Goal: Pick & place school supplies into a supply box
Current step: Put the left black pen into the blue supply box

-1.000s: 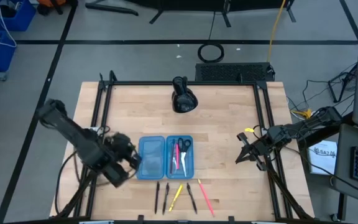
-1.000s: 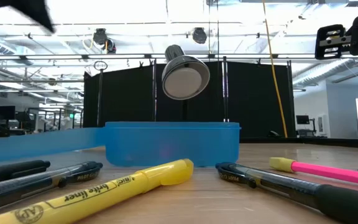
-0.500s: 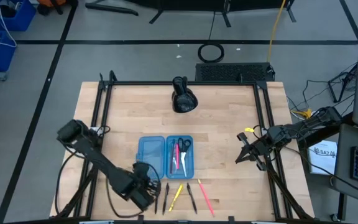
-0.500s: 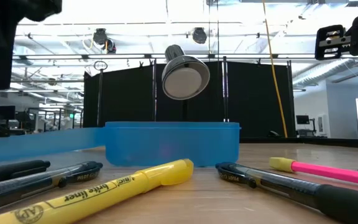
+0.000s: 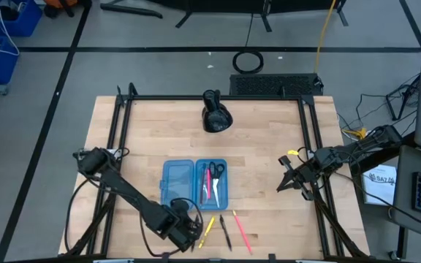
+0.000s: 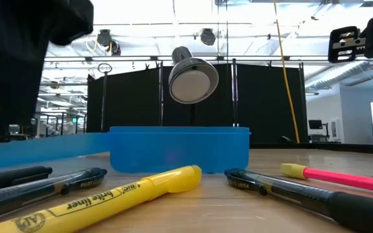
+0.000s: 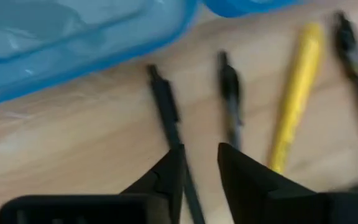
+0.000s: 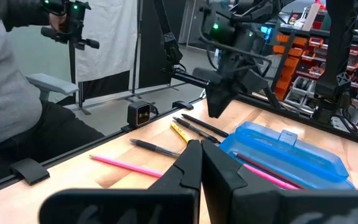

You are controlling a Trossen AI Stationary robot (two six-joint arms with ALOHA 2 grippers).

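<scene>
Fingers of the left pincer [image 7: 199,168] stand slightly apart over black pens [image 7: 166,109] beside the supply box [image 5: 194,183].

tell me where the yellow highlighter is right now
In the high view the yellow highlighter lies on the table's near edge, just below the open supply box, between two black pens, with the left gripper right beside it.

The left arm's dark two-fingered claw [image 5: 189,232] has swung from beside the translucent light-blue plastic supply box [image 5: 195,183] to above the two thin black pens [image 7: 166,112] at the counter's near edge.
</scene>
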